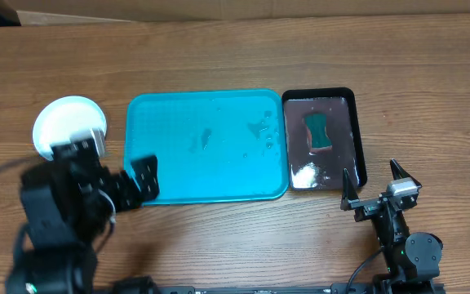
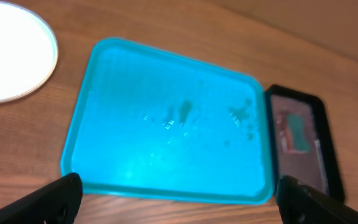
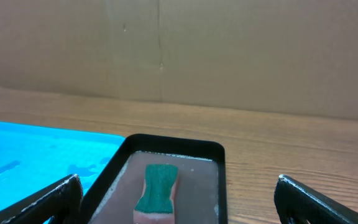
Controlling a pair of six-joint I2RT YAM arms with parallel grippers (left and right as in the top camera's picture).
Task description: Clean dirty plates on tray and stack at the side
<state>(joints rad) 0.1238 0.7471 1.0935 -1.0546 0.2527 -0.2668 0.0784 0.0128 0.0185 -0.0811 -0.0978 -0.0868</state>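
The large turquoise-blue rectangular plastic tray (image 1: 178, 167) lies mid-table and holds no plates, only beads and streaks of water toward its far right. The only round plastic plate (image 1: 65, 122) in view is white and sits on the wooden table (image 1: 243, 57), just left of the tray's far-left corner. From these views I cannot tell whether the yellow-green and blue plates lie under it, so the stacking looks finished or close to it.

The left gripper (image 2: 179, 194) hovers over the near-left of the tray with its fingers spread wide and nothing between them. The right gripper (image 1: 371, 181) sits at the near right, just short of the narrow glossy black tray (image 1: 358, 122). It too is spread wide and empty. In that black tray lies a green-topped sponge (image 3: 157, 190), and a patch of white glare shows at the near end.

The plate is probably light and stiff. It is likely wet and slippery from washing, but unlikely to break. Its face is flat and offers no purchase, so the raised rim is the place to grip, with one finger above the lip and one beneath it. The near-right edge is the part closest to the left arm. A light plate may skate across the wood if it is nudged from the side, so the approach should come down from above.
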